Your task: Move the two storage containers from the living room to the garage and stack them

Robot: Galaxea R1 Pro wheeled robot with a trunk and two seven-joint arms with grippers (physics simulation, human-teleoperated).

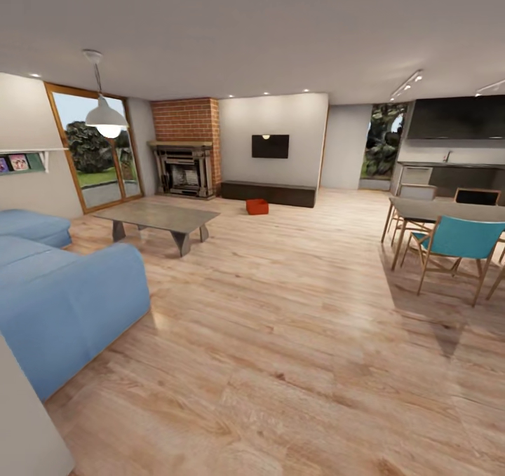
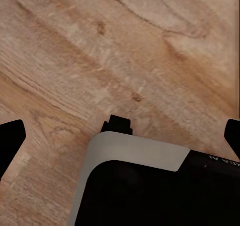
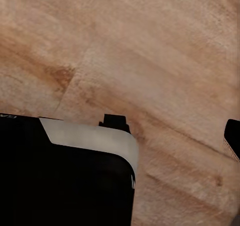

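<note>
Far across the room: a single orange-red storage container (image 1: 257, 207) sits on the light wood plank floor (image 1: 294, 336), just in front of the long dark low cabinet (image 1: 268, 193) under the wall-mounted television (image 1: 270, 146).
Container look: small at this range, a low rectangular bin with an open top and thin walls, evenly orange-red; finer detail is too small to tell.
Container surroundings: brick fireplace (image 1: 184, 160) stands off to its left, the grey low table (image 1: 158, 219) nearer and further left; it is well apart from both.
Left side of room: blue sofa (image 1: 59, 301) in the foreground, white pendant lamp (image 1: 106, 117) hanging above, glazed wooden-framed doors (image 1: 95, 150) behind.
Right side of room: dining table (image 1: 449, 211) with a teal chair (image 1: 459, 248) and pale wooden chairs, dark kitchen units beyond.
Left gripper (image 2: 122, 136): seen from the left wrist camera, dark fingertips at opposite edges of the picture, spread wide and holding nothing, with plank flooring and part of the robot's dark base (image 2: 150, 186) below.
Right gripper (image 3: 117, 128): one dark fingertip visible at the frame edge over bare planks; whether the fingers are apart or closed cannot be told.
</note>
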